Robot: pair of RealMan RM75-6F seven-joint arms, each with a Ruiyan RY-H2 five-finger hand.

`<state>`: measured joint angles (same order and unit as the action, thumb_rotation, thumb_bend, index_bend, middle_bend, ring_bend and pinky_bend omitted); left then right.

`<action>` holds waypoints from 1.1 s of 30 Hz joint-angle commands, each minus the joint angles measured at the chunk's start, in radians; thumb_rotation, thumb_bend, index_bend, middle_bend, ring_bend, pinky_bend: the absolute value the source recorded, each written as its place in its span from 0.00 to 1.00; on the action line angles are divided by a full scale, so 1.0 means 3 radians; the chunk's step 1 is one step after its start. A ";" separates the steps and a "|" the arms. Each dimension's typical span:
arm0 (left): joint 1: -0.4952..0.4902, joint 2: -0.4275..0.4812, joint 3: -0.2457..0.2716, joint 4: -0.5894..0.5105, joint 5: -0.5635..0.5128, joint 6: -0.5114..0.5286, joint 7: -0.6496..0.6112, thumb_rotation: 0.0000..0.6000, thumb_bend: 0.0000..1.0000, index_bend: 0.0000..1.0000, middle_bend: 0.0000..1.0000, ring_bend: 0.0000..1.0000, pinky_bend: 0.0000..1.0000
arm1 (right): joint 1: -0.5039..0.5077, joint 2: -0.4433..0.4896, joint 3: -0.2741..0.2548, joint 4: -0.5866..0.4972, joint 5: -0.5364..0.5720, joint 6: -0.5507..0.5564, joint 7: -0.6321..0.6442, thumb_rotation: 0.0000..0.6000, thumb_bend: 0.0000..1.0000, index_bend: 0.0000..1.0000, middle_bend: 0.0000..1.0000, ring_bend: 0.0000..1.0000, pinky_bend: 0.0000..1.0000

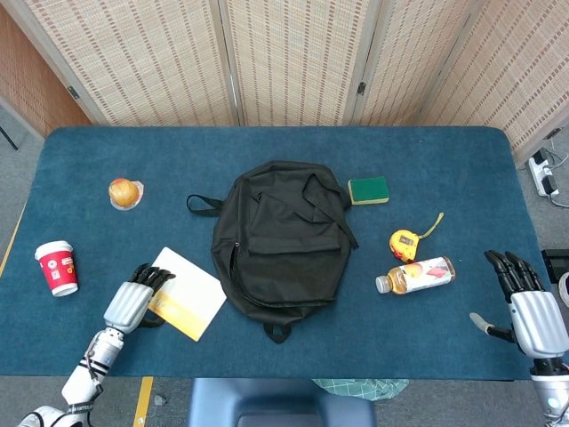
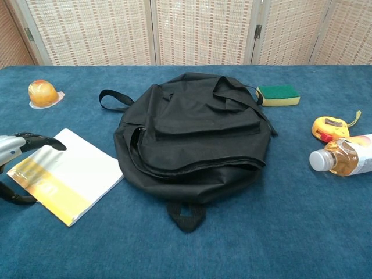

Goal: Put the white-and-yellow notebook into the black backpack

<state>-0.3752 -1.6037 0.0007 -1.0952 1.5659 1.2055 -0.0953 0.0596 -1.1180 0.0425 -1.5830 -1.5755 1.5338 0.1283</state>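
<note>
Nearest edge, R side: right hand [image 1: 526, 307] sits over the table [image 1: 427, 347] near its front R corner, fingers straight and apart, thumb out to the side, holding nothing; seen in head view only.

Front L: left hand [image 1: 133, 298] is at the notebook's [image 1: 184, 293] near-left corner; fingers [image 2: 40, 141] stretch out over the yellow end, thumb curves low beside the cover's edge; hand is spread wide, not closed on the book; can't tell if fingertips actually touch the cover. Notebook lies flat on the cloth, white w/ a yellow band along its near-left end, turned at an angle, just left of the backpack [image 1: 283, 236]; its right corner comes close to the bag's side, touching or not unclear.

Centre: backpack lies flat, black, front pocket facing up; small loop at its near end, a strap [image 1: 203, 205] sticking out to the left at the far end; side zip looks partly parted in chest view.

L edge: red-and-white cup [image 1: 57, 267] lying on its side, well apart from the hand; further back, an orange round thing on a small clear wrapper [image 1: 124, 192].

R of bag: drink bottle [image 1: 415, 275] on its side, cap pointing toward the bag; just behind it a yellow tape measure [image 1: 404, 243] w/ tape end pulled out; further back, a green-and-yellow sponge [image 1: 368, 189] near the bag's far R shoulder.

Back: woven folding screens [image 1: 293, 58] beyond the table.
</note>
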 commanded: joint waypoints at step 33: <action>0.0039 -0.0893 -0.0155 0.1238 0.0055 0.0808 -0.1143 1.00 0.36 0.56 0.41 0.30 0.18 | -0.0033 0.0006 -0.0007 -0.0005 0.0005 0.0029 -0.0002 1.00 0.10 0.09 0.13 0.07 0.10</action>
<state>-0.3654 -1.8688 -0.0465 -0.7270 1.5818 1.4446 -0.4353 0.0498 -1.1160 0.0406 -1.5847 -1.5739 1.5425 0.1274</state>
